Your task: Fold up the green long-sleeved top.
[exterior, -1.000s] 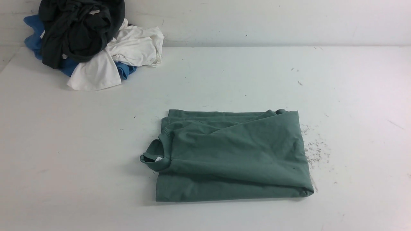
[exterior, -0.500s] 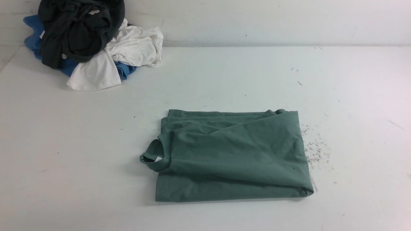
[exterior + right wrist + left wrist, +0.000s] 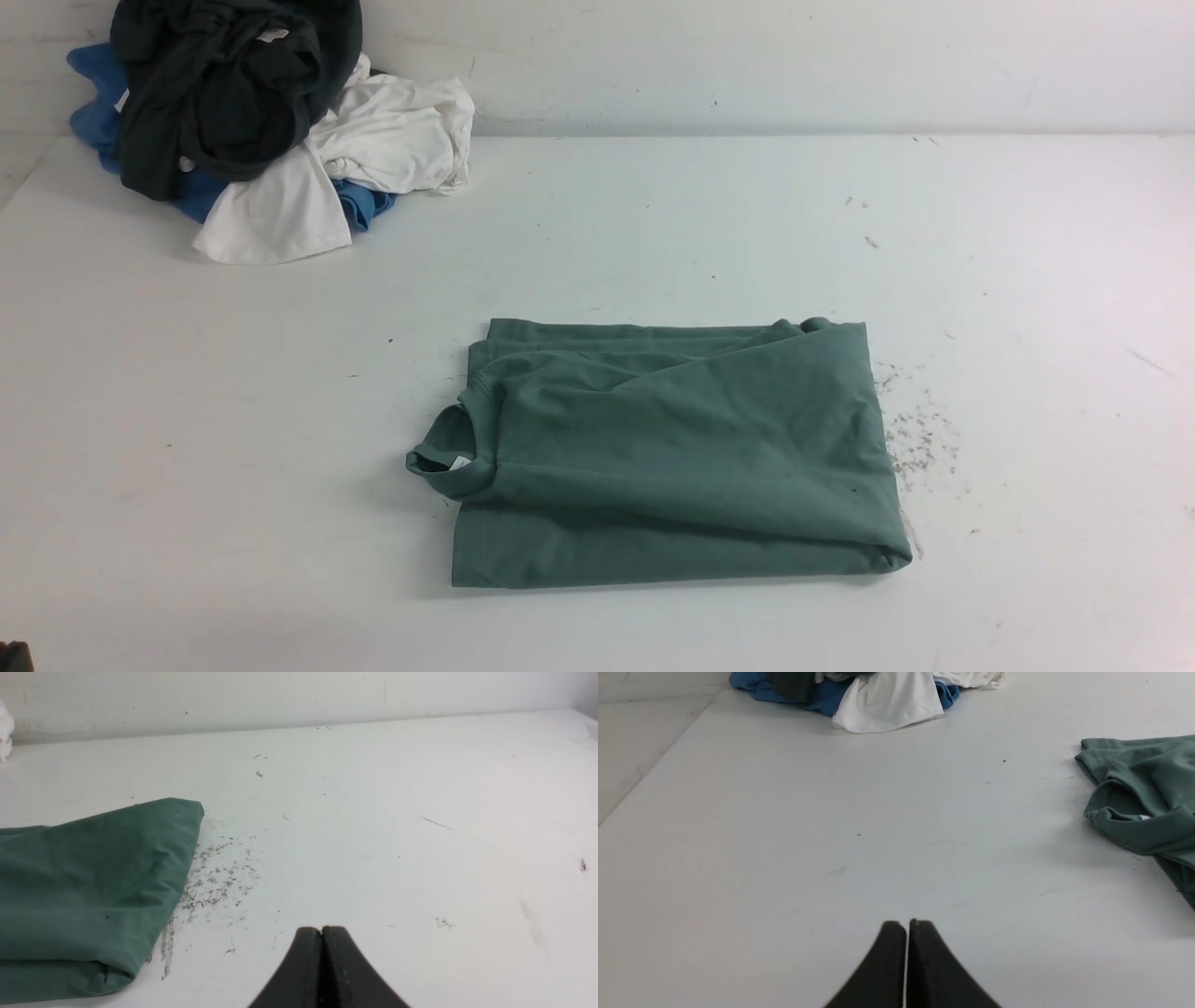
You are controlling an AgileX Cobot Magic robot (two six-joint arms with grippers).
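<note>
Sage-green cotton, the green long-sleeved top (image 3: 672,457) lies folded into a compact rectangle mid-table, collar (image 3: 446,464) poking out toward the clothes pile (image 3: 261,121), which sits well apart at the far left corner. Judging by this tidy shape, the folding looks essentially done, which would explain both arms resting clear of it. The left gripper (image 3: 907,926) is pinched together and empty left of the top; the right gripper (image 3: 322,931) likewise, right of it. Only the wrist views show either gripper's jaws; the front view alone shows the whole top.
</note>
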